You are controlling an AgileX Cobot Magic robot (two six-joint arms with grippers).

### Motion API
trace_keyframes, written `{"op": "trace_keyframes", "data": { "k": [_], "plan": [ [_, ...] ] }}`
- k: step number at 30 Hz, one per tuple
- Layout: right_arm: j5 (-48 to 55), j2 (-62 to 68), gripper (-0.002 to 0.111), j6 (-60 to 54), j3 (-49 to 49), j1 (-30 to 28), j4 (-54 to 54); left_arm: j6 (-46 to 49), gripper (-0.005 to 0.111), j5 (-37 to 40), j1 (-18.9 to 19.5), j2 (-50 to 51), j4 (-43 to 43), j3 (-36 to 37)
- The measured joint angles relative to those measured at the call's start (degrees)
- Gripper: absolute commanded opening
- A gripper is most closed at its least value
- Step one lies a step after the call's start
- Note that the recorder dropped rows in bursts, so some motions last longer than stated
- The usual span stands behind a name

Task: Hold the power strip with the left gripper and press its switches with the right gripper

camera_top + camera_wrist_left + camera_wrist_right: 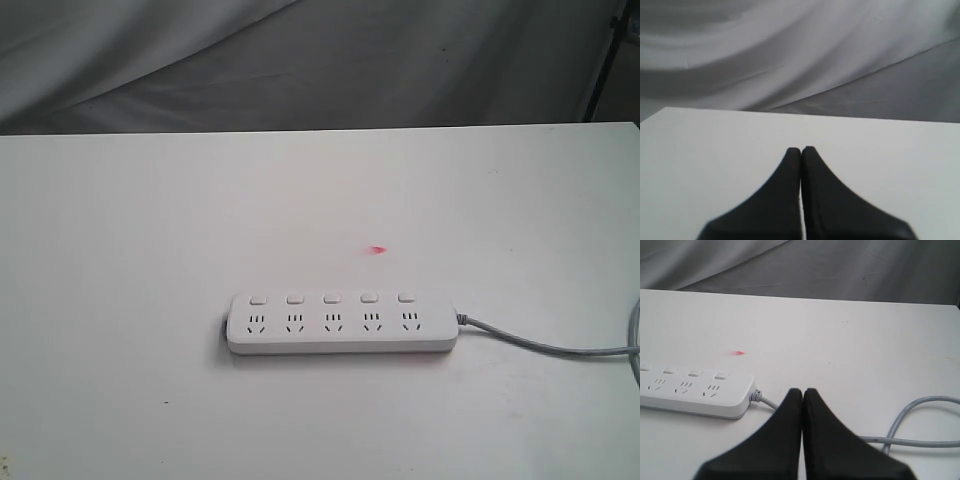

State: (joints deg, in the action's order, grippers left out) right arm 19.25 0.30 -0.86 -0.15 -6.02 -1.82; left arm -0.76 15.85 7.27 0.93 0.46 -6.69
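The white power strip (pixel 340 322) lies flat on the white table, near the front middle, with its five switches (pixel 332 298) in a row above the sockets. Its grey cord (pixel 540 345) runs off to the right. Neither arm shows in the exterior view. In the left wrist view my left gripper (pixel 801 149) is shut and empty over bare table, with no strip in sight. In the right wrist view my right gripper (pixel 803 390) is shut and empty, hanging just off the cord end of the power strip (pixel 695 392), above the cord (pixel 920 427).
A small red mark (pixel 376 250) sits on the table (pixel 150 230) behind the strip. Grey draped cloth (pixel 300 60) hangs beyond the table's far edge. A dark stand (pixel 605 70) rises at the back right. The cord loops near the table's right edge.
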Motion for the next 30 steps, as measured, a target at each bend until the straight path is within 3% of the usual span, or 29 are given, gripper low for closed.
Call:
{"op": "trace_keyframes", "data": {
  "k": [13, 17, 23, 26, 30],
  "plan": [
    [0.0, 0.0, 0.0, 0.0, 0.0, 0.0, 0.0, 3.38, 0.001, -1.39, 0.0, 25.68, -0.09, -21.34],
    [0.0, 0.0, 0.0, 0.0, 0.0, 0.0, 0.0, 9.22, 0.001, -2.53, 0.0, 35.24, -3.84, -27.24],
    [0.0, 0.0, 0.0, 0.0, 0.0, 0.0, 0.0, 36.8, 0.001, -3.06, 0.94, 50.63, -27.13, -32.98],
    [0.0, 0.0, 0.0, 0.0, 0.0, 0.0, 0.0, 49.81, 0.001, -3.16, 5.42, 56.88, -41.91, -33.99],
    [0.0, 0.0, 0.0, 0.0, 0.0, 0.0, 0.0, 76.0, 0.001, 1.64, 11.86, 63.6, -63.75, -34.1]
  ]
}}
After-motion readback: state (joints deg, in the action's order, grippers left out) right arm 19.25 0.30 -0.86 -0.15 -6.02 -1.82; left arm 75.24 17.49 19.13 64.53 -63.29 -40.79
